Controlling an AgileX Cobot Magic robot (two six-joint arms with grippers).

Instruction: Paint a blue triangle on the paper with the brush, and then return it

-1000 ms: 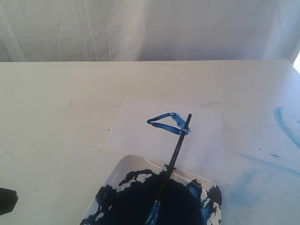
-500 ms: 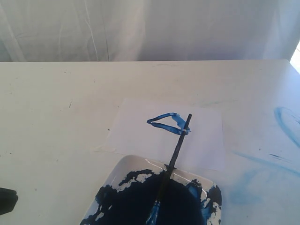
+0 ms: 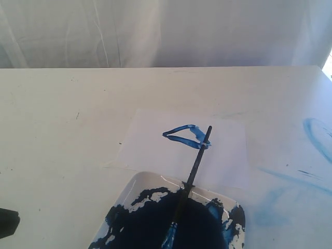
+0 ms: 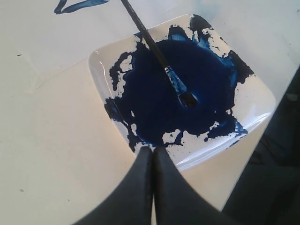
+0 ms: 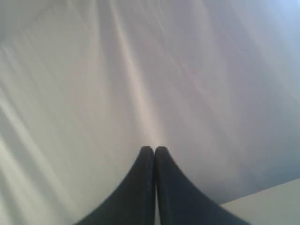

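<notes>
A blue triangle [image 3: 185,136] is painted on the white paper [image 3: 155,148] in the middle of the table. The black brush [image 3: 194,168] lies free, its handle over the paper and its bristle tip [image 4: 187,98] resting in the dark blue paint of the white tray [image 4: 105,86]. My left gripper [image 4: 153,150] is shut and empty, hovering just short of the tray's rim; a dark part of it shows at the exterior view's left edge [image 3: 8,222]. My right gripper [image 5: 154,150] is shut, holds nothing, and points at the white curtain, out of the exterior view.
Pale blue smears [image 3: 316,137] mark the cream table [image 3: 62,129] on the right. A white curtain [image 3: 155,31] hangs behind the table's far edge. The tray [image 3: 137,187] sits at the near edge, just in front of the paper.
</notes>
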